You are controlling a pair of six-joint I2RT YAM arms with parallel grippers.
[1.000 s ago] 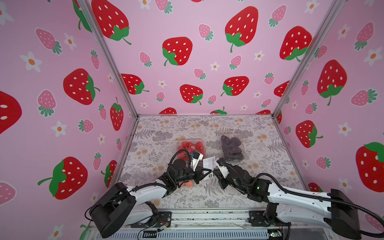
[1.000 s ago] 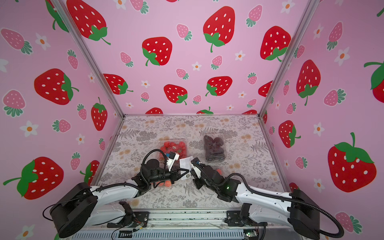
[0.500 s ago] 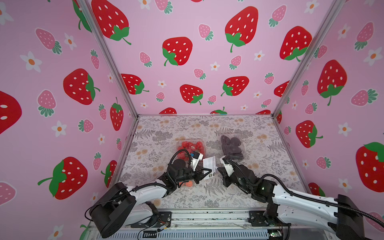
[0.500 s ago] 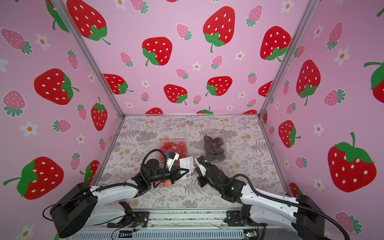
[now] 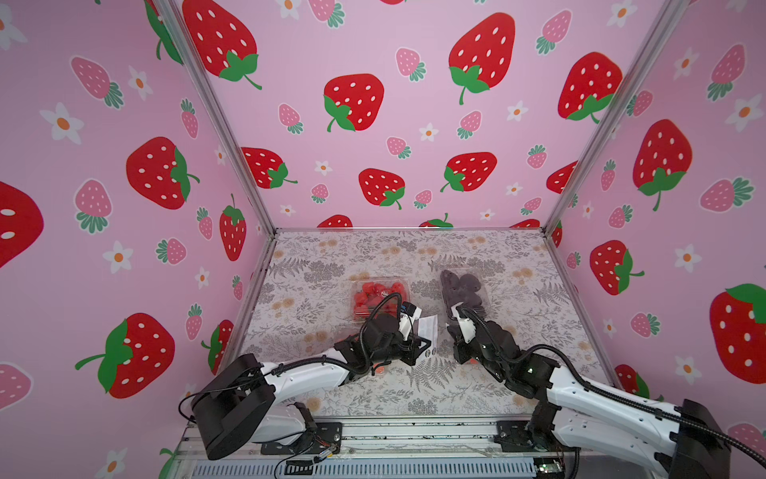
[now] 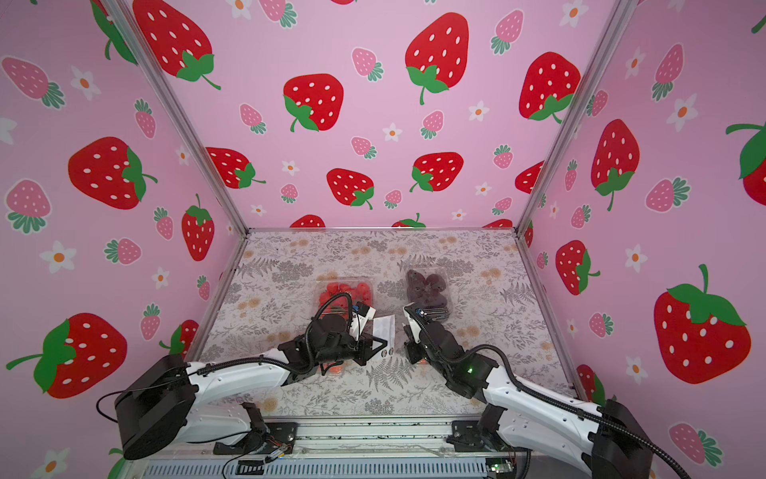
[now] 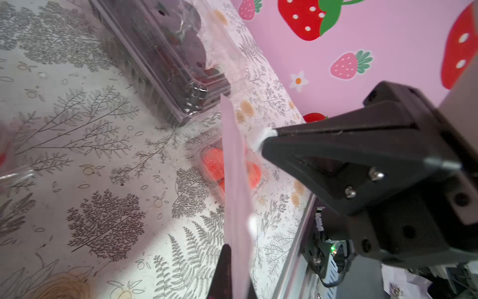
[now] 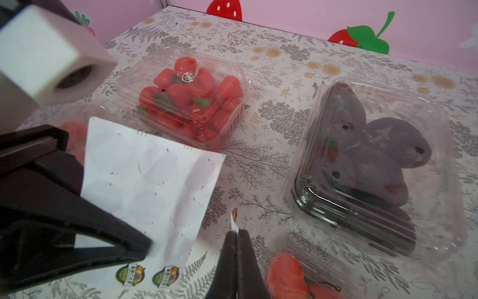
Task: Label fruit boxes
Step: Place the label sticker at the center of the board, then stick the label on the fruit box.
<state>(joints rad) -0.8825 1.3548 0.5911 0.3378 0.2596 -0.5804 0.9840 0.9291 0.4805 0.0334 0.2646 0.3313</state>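
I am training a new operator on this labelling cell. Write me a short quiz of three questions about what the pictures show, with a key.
1. True or false: the left gripper is shut on the sticker sheet.
2. How many printed stickers show on that sheet in the right wrist view? A) none B) two C) six
3. Fill in: the right gripper is shut and pinches a small ___.
Key: 1 true; 2 B; 3 sticker.
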